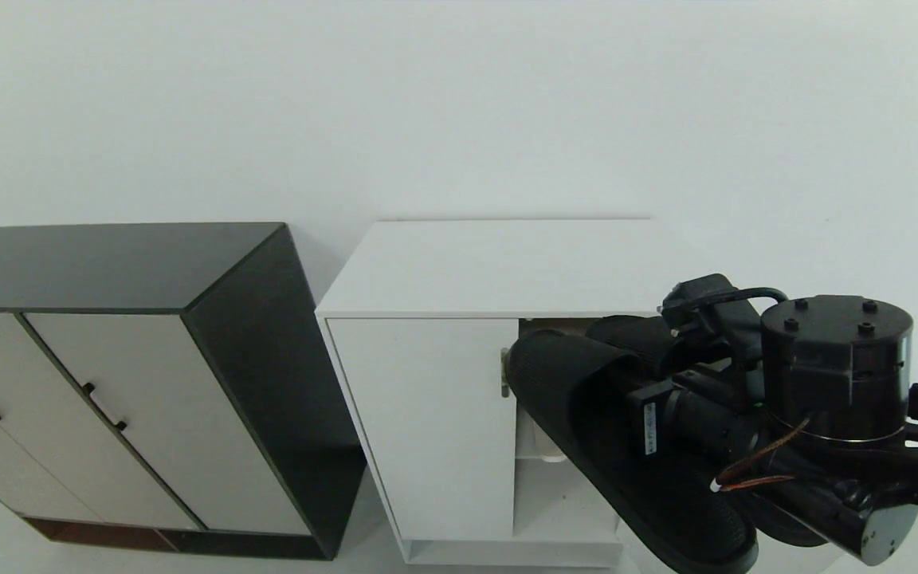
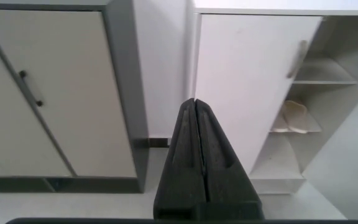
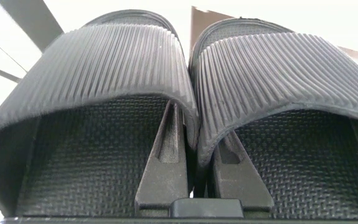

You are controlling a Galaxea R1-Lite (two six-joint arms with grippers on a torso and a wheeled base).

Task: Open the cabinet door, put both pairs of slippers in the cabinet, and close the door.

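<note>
While right gripper (image 3: pixel 194 149) sits at 4 o'clock clamping the black slippers (image 1: pixel 586 414), toes angled toward 11 o'clock at the open half of the white cabinet (image 1: pixel 491 271), left gripper (image 2: pixel 195 109) is pinched together, empty. Pale slippers (image 2: pixel 294 117) on inner shelf (image 2: pixel 306 127).

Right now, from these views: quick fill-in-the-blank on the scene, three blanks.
1. The right end effector holds ____ black slippers.
2. The left end effector is ____, holding nothing.
3. In the white cabinet, the pale slippers lie on a ____.
Missing: two; shut; shelf.
</note>
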